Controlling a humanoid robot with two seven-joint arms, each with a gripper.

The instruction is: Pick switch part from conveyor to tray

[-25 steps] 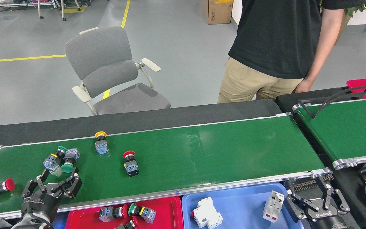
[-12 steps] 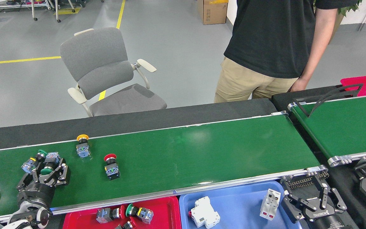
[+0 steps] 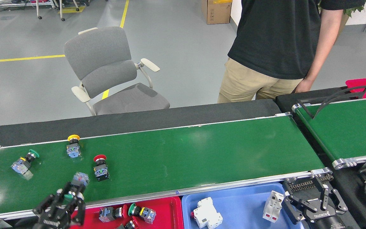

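Green-capped switch [image 3: 75,187] rides clear of the conveyor [image 3: 186,159], pinched in the left claw [image 3: 67,198], which a second ago hung open beside a pair of switches on the belt and half a second ago was over them. It now sits at the belt's near rail, just beside the red tray [image 3: 167,210]. One green switch [image 3: 22,163] is left where the pair lay; the yellow switch [image 3: 72,147] and red switch [image 3: 100,168] have drifted leftward. The right claw [image 3: 316,203] has kept its place, fingers spread, beside the blue tray [image 3: 243,203]. A person [image 3: 275,47] stands behind.
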